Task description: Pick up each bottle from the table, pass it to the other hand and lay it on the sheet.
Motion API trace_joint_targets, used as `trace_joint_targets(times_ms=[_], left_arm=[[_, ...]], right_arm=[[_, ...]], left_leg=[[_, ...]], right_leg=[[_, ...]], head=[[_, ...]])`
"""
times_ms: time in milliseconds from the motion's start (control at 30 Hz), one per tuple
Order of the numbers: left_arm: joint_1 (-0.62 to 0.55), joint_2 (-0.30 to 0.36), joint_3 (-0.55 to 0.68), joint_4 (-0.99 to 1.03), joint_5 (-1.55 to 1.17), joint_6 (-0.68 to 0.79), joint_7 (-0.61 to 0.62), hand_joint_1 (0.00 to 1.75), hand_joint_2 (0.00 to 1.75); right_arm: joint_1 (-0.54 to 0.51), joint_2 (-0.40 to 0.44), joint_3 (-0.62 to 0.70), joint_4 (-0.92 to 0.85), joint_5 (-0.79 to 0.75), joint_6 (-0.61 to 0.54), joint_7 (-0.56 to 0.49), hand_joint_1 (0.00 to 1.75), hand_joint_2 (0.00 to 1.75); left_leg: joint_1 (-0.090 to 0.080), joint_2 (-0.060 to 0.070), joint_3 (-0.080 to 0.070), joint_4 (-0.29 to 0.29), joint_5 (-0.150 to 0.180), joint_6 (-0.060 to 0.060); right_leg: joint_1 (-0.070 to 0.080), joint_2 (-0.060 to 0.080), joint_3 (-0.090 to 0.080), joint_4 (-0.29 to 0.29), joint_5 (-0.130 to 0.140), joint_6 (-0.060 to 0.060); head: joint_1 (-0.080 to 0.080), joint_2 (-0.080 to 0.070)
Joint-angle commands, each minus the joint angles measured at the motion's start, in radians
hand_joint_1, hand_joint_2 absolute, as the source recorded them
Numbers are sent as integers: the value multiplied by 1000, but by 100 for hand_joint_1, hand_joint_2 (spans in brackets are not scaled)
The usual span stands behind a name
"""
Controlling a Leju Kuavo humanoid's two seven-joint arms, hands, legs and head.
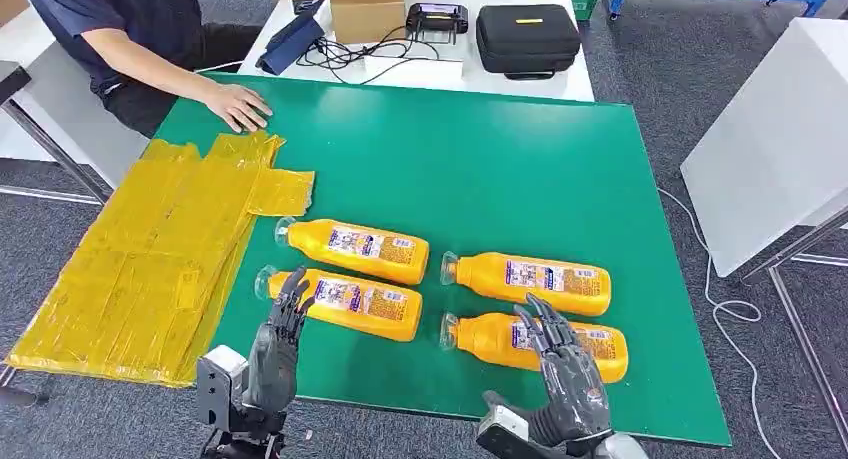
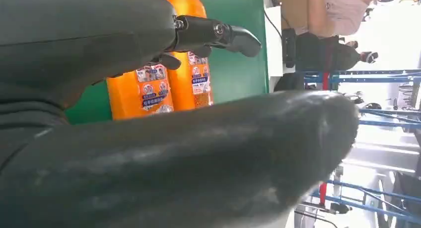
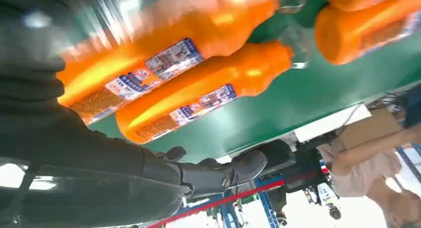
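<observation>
Head view: both hands, left (image 1: 278,329) and right (image 1: 565,364), hover with fingers apart, seemingly empty, over bottles (image 1: 352,249).

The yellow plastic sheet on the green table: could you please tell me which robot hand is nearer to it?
Left. The left hand hovers just beside the yellow plastic sheet; the right hand is far across, over the near-right orange bottle.

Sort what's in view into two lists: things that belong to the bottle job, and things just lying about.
For the job:
four orange bottles lying on the green table
yellow sheet
left hand
right hand

Lying about:
black case
cardboard box
cables
a person's hand resting on the table
</observation>
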Motion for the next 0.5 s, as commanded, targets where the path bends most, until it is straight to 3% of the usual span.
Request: trace_joint_targets(times_ms=[33,233,500], left_arm=[[8,-13,61,3,-8,-23,9,0,0],[9,3,56,20,-4,-37,9,0,0],[-38,4,27,67,4,-43,13,0,0]], right_arm=[[-76,-50,-14,108,82,4,41,0,175],[-113,-72,-37,155,94,20,61,0,175],[-206,-22,-80,251,104,80,57,0,175]], left_leg=[[1,3,8,-2,-3,-3],[1,3,7,-2,-2,-2],[1,2,3,-1,0,-1]], right_leg=[[1,6,8,-3,-1,-2],[1,5,7,-3,-1,-2],[0,3,3,-2,0,-1]], head=[[0,0],[0,0],[0,0]])
